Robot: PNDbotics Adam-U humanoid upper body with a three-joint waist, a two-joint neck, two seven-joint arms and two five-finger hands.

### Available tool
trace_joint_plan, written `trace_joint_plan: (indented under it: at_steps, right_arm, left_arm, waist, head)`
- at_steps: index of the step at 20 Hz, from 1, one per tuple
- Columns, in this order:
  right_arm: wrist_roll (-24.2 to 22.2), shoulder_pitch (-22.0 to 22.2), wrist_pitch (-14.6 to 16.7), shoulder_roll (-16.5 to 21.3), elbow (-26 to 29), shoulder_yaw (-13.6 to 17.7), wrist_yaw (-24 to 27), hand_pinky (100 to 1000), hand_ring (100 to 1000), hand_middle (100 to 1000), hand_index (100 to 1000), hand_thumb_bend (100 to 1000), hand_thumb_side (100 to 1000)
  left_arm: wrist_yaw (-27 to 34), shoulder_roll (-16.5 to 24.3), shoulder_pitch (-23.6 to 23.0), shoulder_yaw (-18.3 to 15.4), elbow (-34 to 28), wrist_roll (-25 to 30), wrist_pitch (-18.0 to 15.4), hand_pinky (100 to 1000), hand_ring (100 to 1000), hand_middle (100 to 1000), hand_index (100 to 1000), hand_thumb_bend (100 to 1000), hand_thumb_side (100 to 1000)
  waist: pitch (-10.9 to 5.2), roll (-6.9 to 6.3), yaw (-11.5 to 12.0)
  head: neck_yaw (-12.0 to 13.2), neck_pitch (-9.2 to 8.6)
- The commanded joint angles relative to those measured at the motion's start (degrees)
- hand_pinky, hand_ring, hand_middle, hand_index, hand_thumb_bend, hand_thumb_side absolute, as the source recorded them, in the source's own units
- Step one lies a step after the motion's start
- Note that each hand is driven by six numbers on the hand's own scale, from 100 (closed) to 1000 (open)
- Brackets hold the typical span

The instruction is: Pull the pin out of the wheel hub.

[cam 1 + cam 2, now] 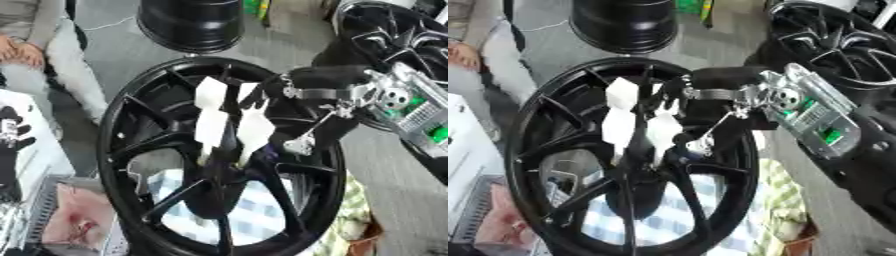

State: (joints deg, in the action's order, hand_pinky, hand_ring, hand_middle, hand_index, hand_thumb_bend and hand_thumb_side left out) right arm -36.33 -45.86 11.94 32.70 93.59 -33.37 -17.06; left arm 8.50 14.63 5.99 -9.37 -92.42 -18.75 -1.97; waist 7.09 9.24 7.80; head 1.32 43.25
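Lying nearest: checkered cloth [262, 210] beneath black wheel hub [140, 165]. Standing at hub centre, long axis upright: white-wrapped pin [636, 125]. Reaching in from right, fingers curling beside pin, contact unclear: right hand [710, 95]. Standing beyond: black drum [191, 24].

- We saw a grey floor [131, 50] beyond the work.
- A black drum [191, 22] stood on it.
- Another dark wheel [842, 45] lay at our upper right.
- A checked cloth [667, 220] lay below.
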Motion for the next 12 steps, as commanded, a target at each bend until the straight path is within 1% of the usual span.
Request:
trace_joint_plan:
  at_steps: [1, 6, 12]
  right_arm:
    - [0.3, -0.9, 0.3, 0.4, -0.6, 0.5, -0.6, 763, 823, 836, 939, 138, 237]
    - [0.9, -1.0, 0.7, -0.4, -2.4, 0.5, -1.4, 761, 822, 834, 938, 140, 237]
    - [1.4, -1.0, 0.7, -1.1, -4.3, 0.6, -2.4, 759, 820, 829, 934, 157, 235]
  left_arm:
    - [-0.1, 1.1, 0.7, 0.1, -0.8, 0.2, -0.1, 685, 720, 679, 790, 291, 644]
    - [-0.1, 1.1, 0.7, 0.1, -0.8, 0.2, -0.1, 686, 720, 679, 790, 290, 644]
    - [-0.2, 1.0, 0.7, 0.1, -0.8, 0.2, -0.1, 686, 720, 679, 790, 290, 645]
  waist:
    - [-0.55, -0.51, 0.0]
    - [-0.49, -0.54, 0.0]
    - [-0.45, -0.5, 0.1]
  head:
    - [0.0, 0.04]
    - [-0.1, -0.15]
    - [-0.1, 0.05]
